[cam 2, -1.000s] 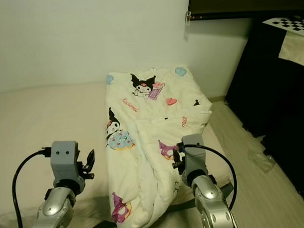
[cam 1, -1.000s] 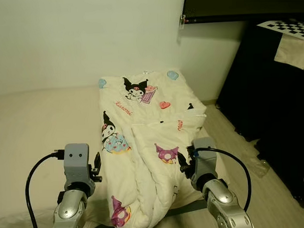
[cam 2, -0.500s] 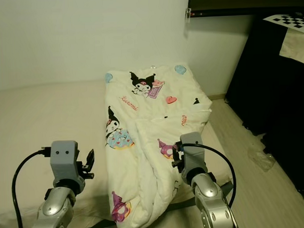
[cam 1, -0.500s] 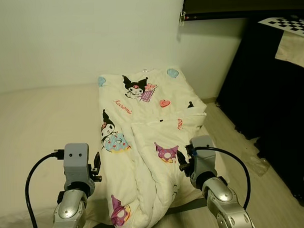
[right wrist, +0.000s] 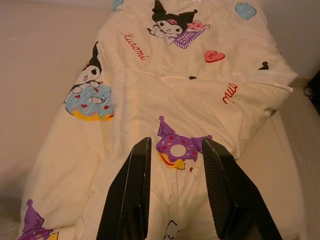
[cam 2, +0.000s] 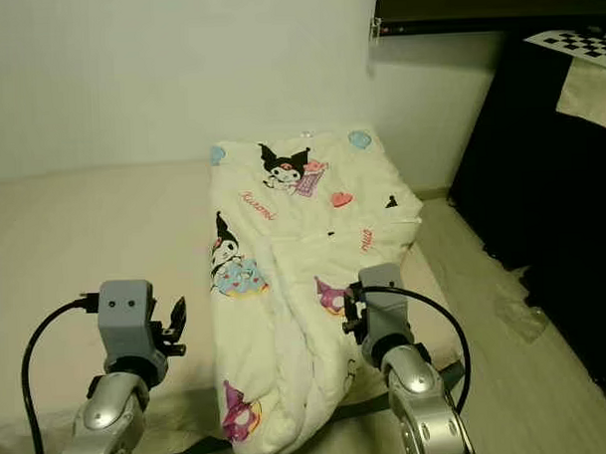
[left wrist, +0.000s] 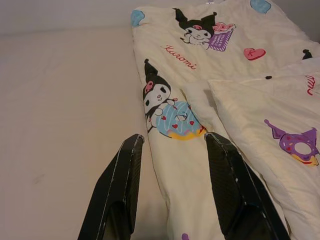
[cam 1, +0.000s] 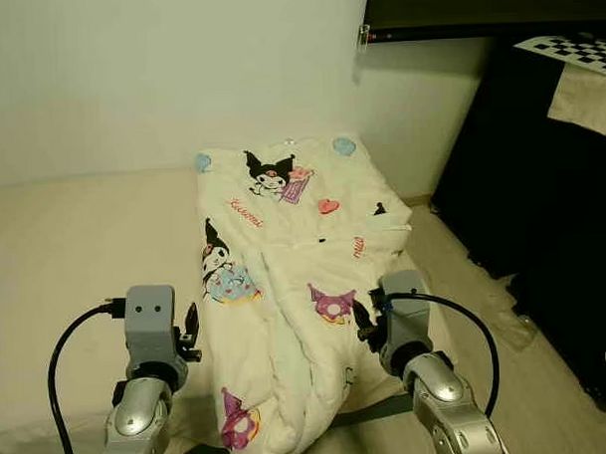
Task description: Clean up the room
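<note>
From the head, one cream Kuromi comforter (cam 1: 290,277) lies folded on the mattress (cam 1: 75,255), to the right of the left gripper. Left gripper (left wrist: 172,145) spread wide beside a blue donut print. Right gripper (right wrist: 175,145) parted, empty, above a purple donut print (right wrist: 177,149).

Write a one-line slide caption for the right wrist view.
Open right gripper poised above a rumpled cream cartoon-print quilt lying on a beige mattress.

A cream cartoon-print blanket (cam 1: 285,277) lay folded lengthwise along the right side of the beige mattress (cam 1: 75,255), its near end rumpled.
</note>
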{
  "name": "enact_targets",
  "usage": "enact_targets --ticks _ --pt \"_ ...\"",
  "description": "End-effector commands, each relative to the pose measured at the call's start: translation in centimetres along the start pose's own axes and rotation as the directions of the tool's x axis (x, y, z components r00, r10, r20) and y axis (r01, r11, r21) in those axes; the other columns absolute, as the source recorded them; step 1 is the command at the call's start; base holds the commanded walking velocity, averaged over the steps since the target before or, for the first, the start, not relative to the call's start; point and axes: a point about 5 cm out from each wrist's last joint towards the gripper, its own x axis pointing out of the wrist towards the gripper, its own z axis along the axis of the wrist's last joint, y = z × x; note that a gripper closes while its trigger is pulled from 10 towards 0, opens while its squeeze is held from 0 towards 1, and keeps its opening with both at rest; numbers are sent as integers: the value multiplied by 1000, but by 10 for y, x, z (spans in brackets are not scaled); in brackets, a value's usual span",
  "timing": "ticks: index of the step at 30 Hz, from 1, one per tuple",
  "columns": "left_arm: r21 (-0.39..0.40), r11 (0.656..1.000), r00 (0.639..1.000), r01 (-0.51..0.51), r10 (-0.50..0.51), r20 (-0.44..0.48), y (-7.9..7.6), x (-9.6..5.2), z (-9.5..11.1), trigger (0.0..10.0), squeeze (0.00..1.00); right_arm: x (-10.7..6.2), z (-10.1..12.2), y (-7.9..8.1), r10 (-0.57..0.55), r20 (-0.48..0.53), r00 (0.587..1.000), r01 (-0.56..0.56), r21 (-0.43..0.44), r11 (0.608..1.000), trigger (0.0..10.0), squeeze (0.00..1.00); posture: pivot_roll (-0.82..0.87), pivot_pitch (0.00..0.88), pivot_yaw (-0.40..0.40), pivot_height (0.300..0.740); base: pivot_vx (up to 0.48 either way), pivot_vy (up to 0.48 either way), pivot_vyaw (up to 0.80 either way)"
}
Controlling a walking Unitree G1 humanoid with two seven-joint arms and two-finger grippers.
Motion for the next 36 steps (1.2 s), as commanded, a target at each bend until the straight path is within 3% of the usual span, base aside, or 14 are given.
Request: enact_targets --ticks 1,36 --pt "8 1000 1000 -7 7 -28 2 0 -5 10000 0 0 -2 2 13 -1 1000 -13 -14 1000 10000 0 -72 109 -32 740 0 0 0" --pt "21 1000 998 17 -16 -59 0 1 -7 10000 0 2 -2 3 15 2 1000 -15 -24 1000 10000 0 -67 119 -23 740 0 0 797"
